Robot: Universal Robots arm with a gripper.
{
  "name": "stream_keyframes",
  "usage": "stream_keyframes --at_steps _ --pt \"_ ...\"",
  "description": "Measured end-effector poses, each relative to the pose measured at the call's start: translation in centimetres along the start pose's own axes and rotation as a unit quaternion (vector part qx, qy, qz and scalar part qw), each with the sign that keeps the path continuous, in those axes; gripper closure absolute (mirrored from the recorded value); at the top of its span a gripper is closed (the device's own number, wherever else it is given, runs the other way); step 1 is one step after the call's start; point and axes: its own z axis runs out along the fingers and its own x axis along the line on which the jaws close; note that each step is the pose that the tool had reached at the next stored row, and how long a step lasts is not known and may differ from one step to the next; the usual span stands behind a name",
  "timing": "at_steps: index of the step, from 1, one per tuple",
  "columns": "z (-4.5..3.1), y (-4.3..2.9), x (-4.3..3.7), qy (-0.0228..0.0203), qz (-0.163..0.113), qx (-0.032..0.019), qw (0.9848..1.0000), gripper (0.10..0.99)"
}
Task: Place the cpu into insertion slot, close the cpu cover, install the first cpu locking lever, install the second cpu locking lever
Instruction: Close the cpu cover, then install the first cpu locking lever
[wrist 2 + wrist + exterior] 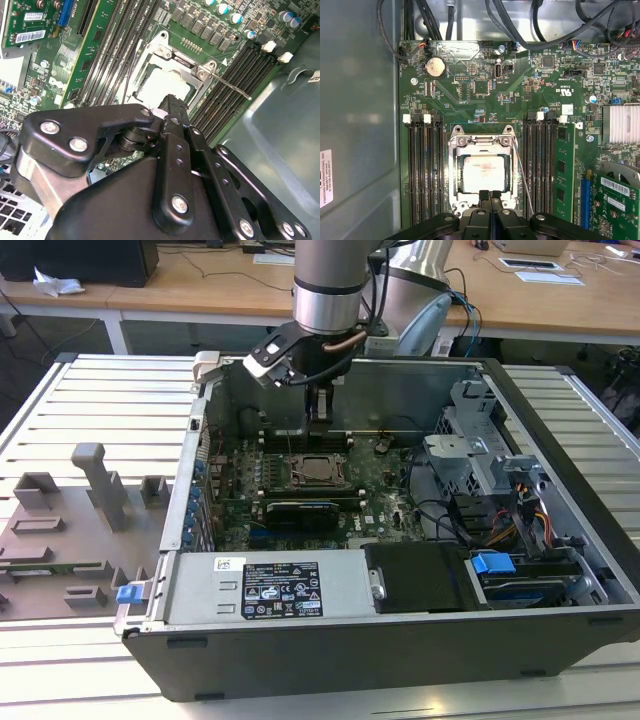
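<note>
The cpu (485, 172) lies in the slot (312, 472) inside the open case (560, 440), with the cover (482, 142) down around it. The gripper (490, 194), fingers together and empty, is at the slot's edge. A thin lever (522, 180) slants beside the slot.

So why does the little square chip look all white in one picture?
Glare: in the second wrist view light bounces off the cpu, washing it out white; in the first wrist view it shows pale grey with faint smudges; in the exterior view it looks dull grey.
</note>
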Motion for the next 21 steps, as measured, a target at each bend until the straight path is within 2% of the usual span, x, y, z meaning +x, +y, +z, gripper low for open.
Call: stream_keyframes --at_steps 4,8,11,13,15,16,18,21 --pt "-0.02 0.00 0.00 0.0000 0.000 0.0000 1.0000 0.980" --pt "-0.02 0.00 0.00 -0.0003 -0.028 -0.0012 0.9996 0.980" --pt "-0.02 0.00 0.00 -0.0007 -0.059 -0.0025 0.9983 0.980" --pt "-0.01 0.00 0.00 -0.0010 -0.086 -0.0037 0.9963 0.980" --pt "-0.02 0.00 0.00 -0.0012 -0.102 -0.0043 0.9948 0.980" --pt "-0.01 0.00 0.00 -0.0013 -0.114 -0.0049 0.9935 0.980" --pt "-0.02 0.00 0.00 -0.0017 -0.150 -0.0064 0.9887 0.980" --pt "-0.02 0.00 0.00 -0.0019 -0.170 -0.0072 0.9854 0.980"
